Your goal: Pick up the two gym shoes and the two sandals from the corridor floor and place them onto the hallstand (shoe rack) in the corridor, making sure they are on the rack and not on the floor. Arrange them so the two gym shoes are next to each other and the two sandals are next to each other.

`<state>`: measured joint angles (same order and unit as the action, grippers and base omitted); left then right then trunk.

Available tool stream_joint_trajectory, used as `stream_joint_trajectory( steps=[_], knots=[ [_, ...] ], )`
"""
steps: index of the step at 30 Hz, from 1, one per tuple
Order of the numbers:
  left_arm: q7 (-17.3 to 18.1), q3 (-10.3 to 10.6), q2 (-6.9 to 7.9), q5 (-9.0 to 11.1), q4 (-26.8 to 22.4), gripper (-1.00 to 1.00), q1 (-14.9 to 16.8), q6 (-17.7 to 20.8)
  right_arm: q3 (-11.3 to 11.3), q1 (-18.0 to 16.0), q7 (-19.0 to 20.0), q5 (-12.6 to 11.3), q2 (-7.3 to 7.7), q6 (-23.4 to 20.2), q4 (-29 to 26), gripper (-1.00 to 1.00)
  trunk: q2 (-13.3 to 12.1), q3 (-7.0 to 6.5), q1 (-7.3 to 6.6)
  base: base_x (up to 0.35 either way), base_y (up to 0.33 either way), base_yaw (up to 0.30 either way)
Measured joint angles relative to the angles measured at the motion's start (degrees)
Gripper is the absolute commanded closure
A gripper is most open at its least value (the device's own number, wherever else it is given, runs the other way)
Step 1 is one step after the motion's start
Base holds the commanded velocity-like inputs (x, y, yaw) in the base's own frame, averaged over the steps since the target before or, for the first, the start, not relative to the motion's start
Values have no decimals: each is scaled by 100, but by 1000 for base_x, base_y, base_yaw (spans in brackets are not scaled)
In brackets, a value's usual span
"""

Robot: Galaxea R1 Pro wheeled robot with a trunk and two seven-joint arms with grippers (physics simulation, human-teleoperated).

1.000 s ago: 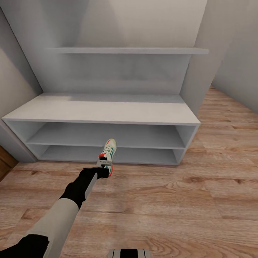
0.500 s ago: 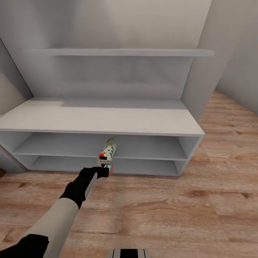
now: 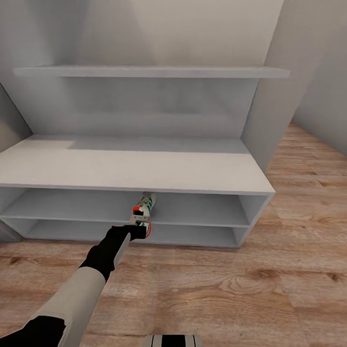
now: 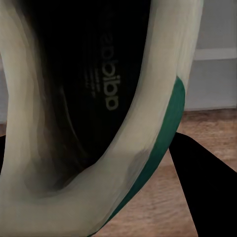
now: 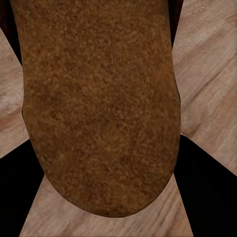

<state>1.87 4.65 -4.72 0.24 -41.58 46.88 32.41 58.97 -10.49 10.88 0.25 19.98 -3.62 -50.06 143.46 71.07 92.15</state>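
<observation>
My left gripper (image 3: pixel 140 222) is shut on the heel of an off-white gym shoe (image 3: pixel 146 208) with green stripes and red accents. It holds the shoe above the floor, toe pointing into the hallstand's (image 3: pixel 135 168) upper slot, just under the front edge of the top. In the left wrist view, the shoe's dark insole (image 4: pixel 98 84) and green-edged collar are close up, with a dark finger (image 4: pixel 200 190) beside them. In the right wrist view, a mottled brown sandal (image 5: pixel 98 98) sits between two black fingers (image 5: pixel 210 192), and my right gripper (image 5: pixel 101 195) is shut on it over the wood floor (image 5: pixel 207 69).
A floating grey shelf (image 3: pixel 154 72) hangs above the hallstand's flat top. A grey wall panel (image 3: pixel 270 106) stands at the unit's right end. Wood plank flooring (image 3: pixel 231 289) spreads in front and to the right. The lower slot (image 3: pixel 193 233) is open below the shoe.
The whole view has shifted as the robot drew nearer to the hallstand. The shoe's toe now reaches under the top's front edge. My left arm's pose looks unchanged.
</observation>
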Motion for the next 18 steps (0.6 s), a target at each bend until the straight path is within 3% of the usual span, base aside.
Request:
stream_joint_trajectory(
  steps=[6, 7, 10, 18],
  knots=[
    [-21, -1, 0, -29, 3, 100, -7, -15, -5, 0, 0, 1, 0, 0, 5, 100, 2, -1, -5, 182, -2, 0],
    [-38, -8, 2, -124, -32, 100, -7, -21, -5, 0, 0, 0, 0, 0, 5, 100, 2, -1, -6, 296, -1, 0],
    [-40, 4, -2, -19, -118, 100, -10, -24, -6, 0, 0, 0, 0, 0, 5, 100, 2, -1, -4, 221, 0, 0],
    [-47, 7, -5, -31, -144, 100, -15, -49, -5, 0, 0, 0, 0, 0, 5, 100, 1, -1, -2, 48, 0, 0]
  ],
)
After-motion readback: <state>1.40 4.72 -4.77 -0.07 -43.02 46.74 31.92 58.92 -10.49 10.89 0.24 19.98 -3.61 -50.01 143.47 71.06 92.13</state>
